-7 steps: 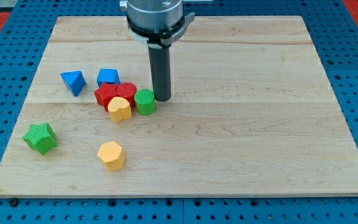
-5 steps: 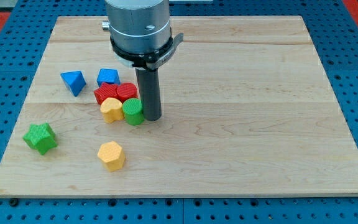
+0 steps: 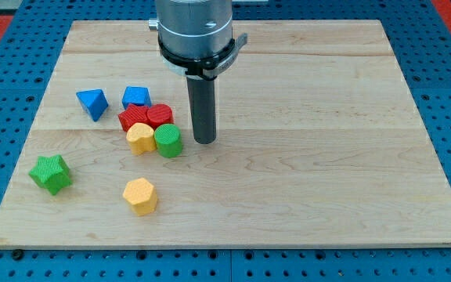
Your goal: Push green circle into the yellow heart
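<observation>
The green circle [image 3: 167, 141] lies left of the board's middle, touching the right side of the yellow heart [image 3: 140, 138]. Both sit just below two red blocks [image 3: 145, 117]. My tip [image 3: 204, 140] is on the board a short way to the right of the green circle, with a small gap between them.
A blue block [image 3: 136, 97] sits above the red ones and a blue triangular block [image 3: 92, 103] lies further left. A green star [image 3: 51, 172] is near the board's left edge. A yellow hexagon [image 3: 140, 195] lies below the cluster. The wooden board [image 3: 327, 157] rests on a blue pegboard.
The green circle and yellow heart were pushed left and down a little, against each other. My tip then drew back to the right, away from the green circle.
</observation>
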`<state>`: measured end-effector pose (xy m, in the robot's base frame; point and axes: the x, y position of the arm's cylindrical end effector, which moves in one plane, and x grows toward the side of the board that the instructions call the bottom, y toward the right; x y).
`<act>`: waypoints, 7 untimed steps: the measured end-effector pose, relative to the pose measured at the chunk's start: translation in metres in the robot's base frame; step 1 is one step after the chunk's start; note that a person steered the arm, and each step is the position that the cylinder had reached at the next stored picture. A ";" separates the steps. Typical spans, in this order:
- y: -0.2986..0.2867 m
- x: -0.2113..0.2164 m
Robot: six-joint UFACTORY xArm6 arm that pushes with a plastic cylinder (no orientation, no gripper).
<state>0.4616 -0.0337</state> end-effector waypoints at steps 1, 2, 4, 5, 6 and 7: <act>-0.003 -0.002; -0.013 -0.004; -0.020 0.014; -0.025 0.013; -0.020 0.009; -0.022 -0.016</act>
